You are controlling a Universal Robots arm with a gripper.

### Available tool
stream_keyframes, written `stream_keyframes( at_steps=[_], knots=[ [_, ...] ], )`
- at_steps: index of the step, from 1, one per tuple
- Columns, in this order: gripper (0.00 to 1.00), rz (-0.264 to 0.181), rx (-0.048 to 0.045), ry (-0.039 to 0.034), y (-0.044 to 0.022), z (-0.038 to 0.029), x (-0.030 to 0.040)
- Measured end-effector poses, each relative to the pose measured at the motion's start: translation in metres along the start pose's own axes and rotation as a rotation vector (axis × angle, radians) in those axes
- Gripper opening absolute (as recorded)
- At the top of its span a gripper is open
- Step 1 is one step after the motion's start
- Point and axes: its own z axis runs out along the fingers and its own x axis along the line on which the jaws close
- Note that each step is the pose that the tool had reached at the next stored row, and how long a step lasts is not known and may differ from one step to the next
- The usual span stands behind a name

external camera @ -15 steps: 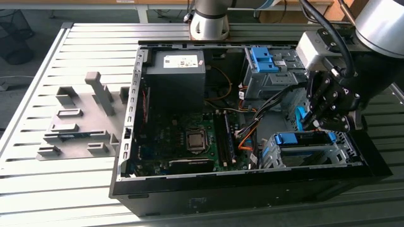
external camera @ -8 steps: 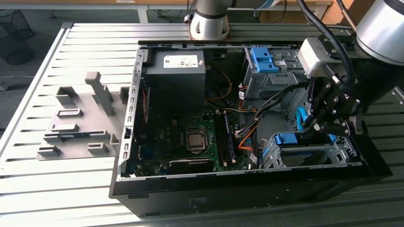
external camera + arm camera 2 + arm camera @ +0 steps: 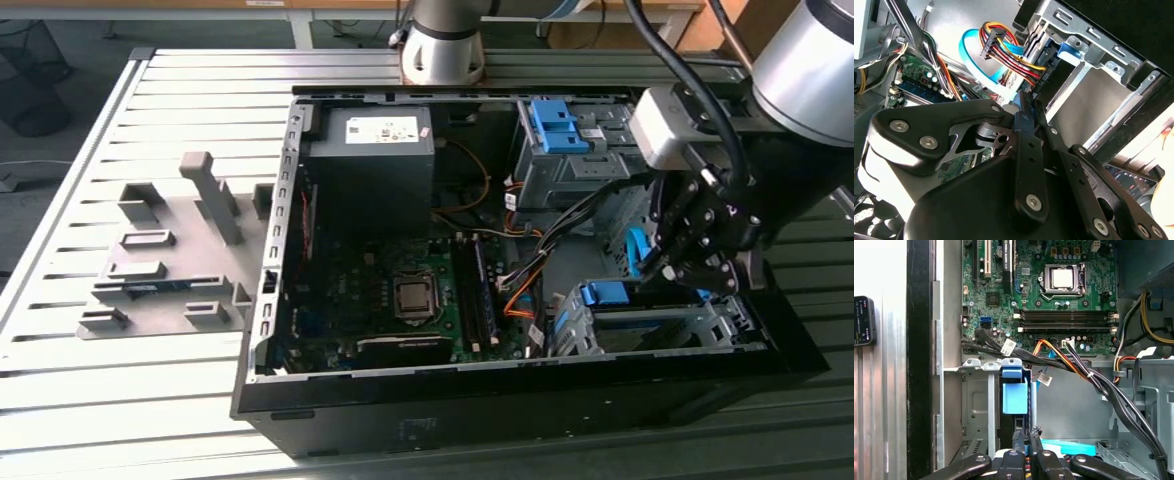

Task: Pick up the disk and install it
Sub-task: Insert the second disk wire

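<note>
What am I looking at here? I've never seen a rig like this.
A robot arm works over an open desktop computer case lying on a slatted metal table. One picture comes from a camera off the arm, and two come from cameras at its wrist. Its end effector reaches inside the case beside the metal drive cage, close to a blue plastic tab. The motherboard is exposed. A grey fixture tray sits beside the case. I cannot tell whether anything is held.
</note>
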Motion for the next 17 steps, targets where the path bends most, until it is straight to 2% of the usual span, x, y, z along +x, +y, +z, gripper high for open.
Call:
stream_keyframes(
  at_steps=[9, 14, 17],
  knots=[
    [0.16, 0.000, -0.0001, -0.0046, -0.0017, 0.0019, 0.0008],
    [0.16, 0.000, -0.0004, -0.0126, -0.0021, 0.0032, 0.0007],
    [0.16, 0.000, -0.0005, -0.0133, -0.0022, 0.0038, 0.0009]
  ],
)
